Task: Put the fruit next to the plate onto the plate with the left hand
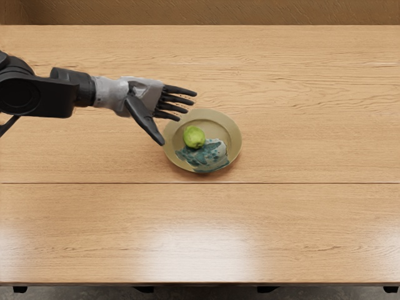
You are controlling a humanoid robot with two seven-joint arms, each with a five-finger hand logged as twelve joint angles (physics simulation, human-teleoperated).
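Note:
A small green fruit (194,136) lies inside the olive-gold plate (230,127), resting against a teal and white patterned patch at the plate's front. My left hand (164,111) hovers just left of the plate's rim with its fingers spread and holding nothing; the thumb points down toward the rim. The hand stands a short way up and left of the fruit, apart from it. The right arm is out of sight.
The wooden table (300,212) stretches wide around the plate, with a seam line running across it just below the plate. The dark left forearm (37,94) enters from the left edge.

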